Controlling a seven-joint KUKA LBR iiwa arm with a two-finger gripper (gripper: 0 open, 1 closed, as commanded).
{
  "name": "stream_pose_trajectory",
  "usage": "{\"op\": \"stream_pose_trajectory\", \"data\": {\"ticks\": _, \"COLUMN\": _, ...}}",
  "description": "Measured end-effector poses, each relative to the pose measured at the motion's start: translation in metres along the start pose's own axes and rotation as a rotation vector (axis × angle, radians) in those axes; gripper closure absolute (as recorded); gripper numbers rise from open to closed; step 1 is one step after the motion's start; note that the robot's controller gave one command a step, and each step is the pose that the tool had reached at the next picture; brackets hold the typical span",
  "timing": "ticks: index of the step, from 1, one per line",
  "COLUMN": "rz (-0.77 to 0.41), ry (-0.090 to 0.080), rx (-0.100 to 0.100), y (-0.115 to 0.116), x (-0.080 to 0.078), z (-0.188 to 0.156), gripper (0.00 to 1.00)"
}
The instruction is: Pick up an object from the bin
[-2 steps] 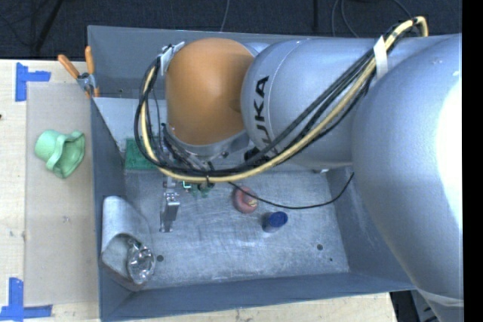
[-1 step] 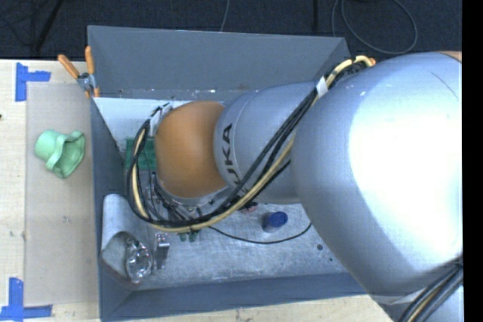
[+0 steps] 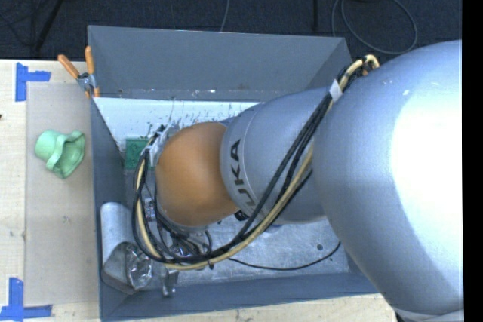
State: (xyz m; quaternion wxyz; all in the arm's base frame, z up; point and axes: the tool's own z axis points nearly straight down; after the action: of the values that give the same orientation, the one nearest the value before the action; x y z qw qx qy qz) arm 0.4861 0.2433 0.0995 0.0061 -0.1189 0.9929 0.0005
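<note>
Gripper (image 3: 167, 277) sits low in the bin's (image 3: 226, 68) lower-left corner, under the orange wrist cover (image 3: 189, 173). I can't tell if it's released or clenched. Nearest obj is a crumpled silvery wrapper (image 3: 127, 268) just beside it, w/ a pale cylinder (image 3: 113, 216) along the left wall. Risks, imo: the cables (image 3: 145, 234) (looped round the wrist) hang close enough to snag the wrapper, or it skids into the corner.
</note>
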Motion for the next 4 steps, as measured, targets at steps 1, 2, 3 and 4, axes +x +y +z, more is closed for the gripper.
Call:
{"op": "stream_pose_trajectory", "data": {"ticks": 1, "rz": 0.313, "ry": 0.009, "rx": 0.001, "y": -0.036, "x": 0.006, "z": -0.077, "gripper": 0.00}}
{"op": "stream_pose_trajectory", "data": {"ticks": 2, "rz": 0.409, "ry": -0.007, "rx": -0.002, "y": -0.014, "x": 0.009, "z": 0.029, "gripper": 0.00}}
{"op": "stream_pose_trajectory", "data": {"ticks": 3, "rz": 0.411, "ry": 0.006, "rx": -0.001, "y": -0.014, "x": 0.012, "z": 0.027, "gripper": 1.00}}
{"op": "stream_pose_trajectory", "data": {"ticks": 4, "rz": 0.416, "ry": 0.013, "rx": 0.003, "y": -0.010, "x": 0.016, "z": -0.013, "gripper": 1.00}}
